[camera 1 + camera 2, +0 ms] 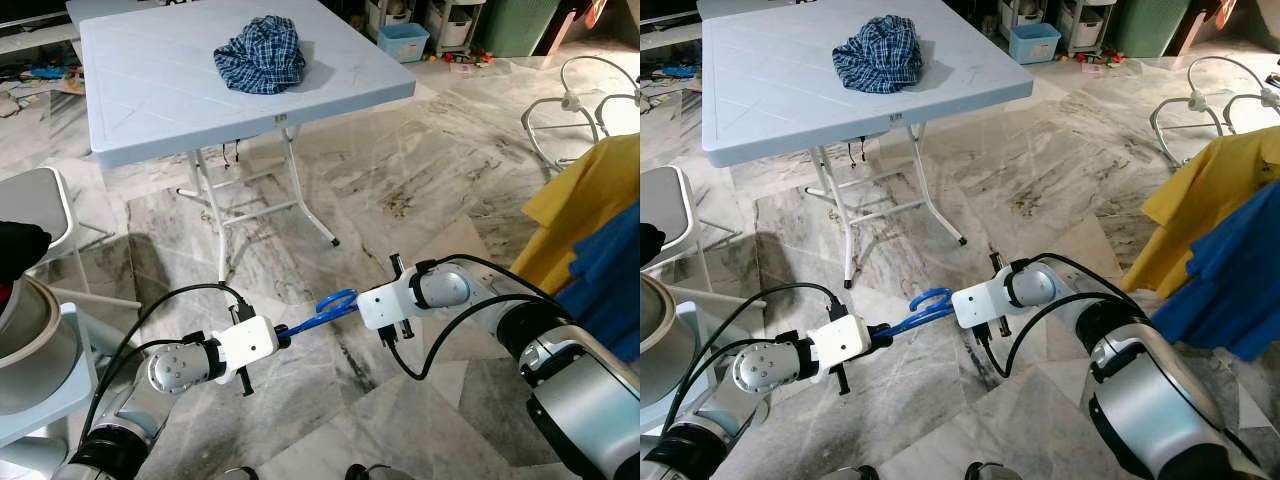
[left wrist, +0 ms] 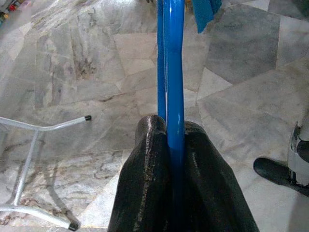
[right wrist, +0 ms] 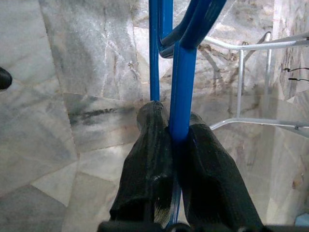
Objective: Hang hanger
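So both grippers are clamped on the same blue hanger (image 1: 322,312) right now. The left gripper (image 2: 169,133) has its two black fingers pinched tight on one bar of it, and the right gripper (image 3: 175,123) is squeezed onto the other end, near the hook curl. In the head view the hanger sits low between the two arms, roughly at 6 o'clock, held out over the marble floor (image 1: 420,190) and touching nothing else.

Going outward: at 12 o'clock there's a pale folding table (image 1: 150,80) with a bunched plaid cloth (image 1: 262,52) on top. At 3 o'clock a yellow garment (image 1: 590,200) and a blue garment (image 1: 610,280) are hanging, and at about 2 o'clock there's a white metal rack frame (image 1: 565,105).

My read: this is the carry or hand-over step, hanger in hand but not hung yet. The next move probably calls for one gripper letting go, then turning toward 3 o'clock and getting the hook over a rail. I can't make out the rail itself.
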Robot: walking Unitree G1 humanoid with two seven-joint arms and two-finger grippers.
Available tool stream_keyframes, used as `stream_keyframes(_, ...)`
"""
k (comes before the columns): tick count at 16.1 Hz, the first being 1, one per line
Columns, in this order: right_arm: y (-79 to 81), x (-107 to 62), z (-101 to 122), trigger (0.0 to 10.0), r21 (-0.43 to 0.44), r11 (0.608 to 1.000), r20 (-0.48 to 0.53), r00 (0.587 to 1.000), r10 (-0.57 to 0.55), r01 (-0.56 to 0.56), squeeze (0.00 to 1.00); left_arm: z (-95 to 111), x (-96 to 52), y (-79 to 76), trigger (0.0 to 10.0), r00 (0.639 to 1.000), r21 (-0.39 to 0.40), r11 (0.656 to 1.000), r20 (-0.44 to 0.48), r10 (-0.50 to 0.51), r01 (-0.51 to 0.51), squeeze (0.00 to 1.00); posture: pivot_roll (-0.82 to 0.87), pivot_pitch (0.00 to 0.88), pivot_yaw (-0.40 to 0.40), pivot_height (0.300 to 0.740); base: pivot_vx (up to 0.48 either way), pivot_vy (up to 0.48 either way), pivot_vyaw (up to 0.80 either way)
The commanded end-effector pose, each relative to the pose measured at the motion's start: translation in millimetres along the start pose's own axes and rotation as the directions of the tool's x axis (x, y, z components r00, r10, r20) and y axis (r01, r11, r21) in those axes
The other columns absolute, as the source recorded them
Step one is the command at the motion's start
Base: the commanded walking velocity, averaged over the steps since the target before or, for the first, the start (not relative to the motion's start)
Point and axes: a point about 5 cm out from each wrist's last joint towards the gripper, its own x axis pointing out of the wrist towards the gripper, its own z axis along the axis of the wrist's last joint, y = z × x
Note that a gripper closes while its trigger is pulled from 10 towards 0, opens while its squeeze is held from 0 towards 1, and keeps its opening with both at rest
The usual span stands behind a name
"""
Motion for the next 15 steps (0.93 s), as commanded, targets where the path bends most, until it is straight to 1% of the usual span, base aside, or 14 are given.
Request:
stream_keyframes(1,-1.2,-2.0,-1.9,0.0,-0.004,1.000,-0.006,1.000,-0.002,0.002,0.00,4.5,3.3,1.4,10.0,1.000,0.028,1.000,0.016,-0.007,0.007,0.00,-0.08,0.123,-0.040,0.740,0.000,0.000,0.00)
stream_keyframes(2,0.1,-1.4,-1.8,0.0,0.004,1.000,-0.003,1.000,-0.001,0.001,0.00,6.2,4.4,5.5,10.0,1.000,0.046,0.999,0.021,0.022,-0.023,0.00,-0.09,0.128,-0.025,0.740,0.000,0.000,0.00)
stream_keyframes(3,0.9,-0.2,-1.1,0.0,0.012,1.000,0.001,1.000,-0.004,0.004,0.00,6.9,4.5,8.9,10.0,0.999,0.032,0.999,0.030,0.041,-0.042,0.77,-0.09,0.129,-0.012,0.740,0.000,0.000,0.00)
stream_keyframes(4,1.1,0.2,-0.8,0.0,0.014,1.000,0.002,1.000,-0.007,0.007,0.00,7.1,4.3,10.0,10.0,0.998,0.025,0.999,0.035,0.047,-0.048,0.77,-0.09,0.129,-0.012,0.740,0.000,0.000,0.00)
stream_keyframes(5,2.6,2.2,0.4,0.0,0.028,1.000,0.009,1.000,-0.010,0.010,0.00,7.9,3.4,13.7,10.0,0.998,0.032,0.998,0.041,0.055,-0.057,1.00,-0.09,0.130,0.006,0.740,0.000,0.000,0.00)
stream_keyframes(6,4.9,4.0,0.2,0.0,0.045,0.999,0.008,1.000,-0.020,0.019,0.00,11.8,2.5,22.4,10.0,0.993,0.060,0.993,0.059,0.100,-0.103,1.00,-0.09,0.130,0.018,0.740,0.000,0.000,0.00)
stream_keyframes(7,6.4,4.4,-0.9,0.0,0.051,0.999,0.001,1.000,-0.020,0.020,0.00,13.2,2.4,25.4,10.0,0.991,0.061,0.991,0.070,0.118,-0.122,1.00,-0.09,0.131,0.025,0.740,0.000,0.000,0.00)
stream_keyframes(8,7.5,5.0,-2.2,0.0,0.064,0.998,-0.008,1.000,-0.025,0.026,0.00,14.4,2.4,26.3,10.0,0.989,0.061,0.990,0.081,0.120,-0.125,1.00,-0.09,0.132,0.031,0.740,0.000,0.000,0.00)
stream_keyframes(9,8.9,5.9,-3.7,0.0,0.085,0.996,-0.017,0.999,-0.033,0.035,0.00,15.5,2.5,25.1,10.0,0.991,0.063,0.992,0.090,0.101,-0.107,1.00,-0.10,0.133,0.038,0.740,0.000,0.000,0.00)
stream_keyframes(11,14.3,7.9,-4.7,0.0,0.142,0.989,-0.007,1.000,-0.030,0.031,0.00,20.9,2.8,22.5,10.0,0.986,0.006,0.997,0.146,0.078,-0.080,1.00,-0.10,0.138,0.044,0.740,0.000,0.000,0.00)
stream_keyframes(12,19.1,7.6,-8.9,0.0,0.139,0.990,-0.029,0.999,-0.021,0.025,0.00,20.2,2.4,20.6,10.0,0.990,0.045,0.998,0.132,0.048,-0.054,1.00,-0.10,0.139,0.048,0.740,0.000,0.000,0.00)
stream_keyframes(14,21.0,6.3,-11.7,0.0,0.150,0.988,-0.035,0.999,-0.026,0.031,0.00,13.3,-0.7,22.1,10.0,0.993,0.074,0.995,0.095,0.063,-0.070,1.00,-0.10,0.144,0.048,0.740,0.000,0.000,0.00)
stream_keyframes(15,22.6,4.4,-15.0,0.0,0.152,0.988,-0.045,0.999,-0.029,0.035,0.00,7.9,-5.2,27.2,10.0,0.994,0.098,0.991,0.065,0.090,-0.096,1.00,-0.10,0.146,0.046,0.740,0.000,0.000,0.00)
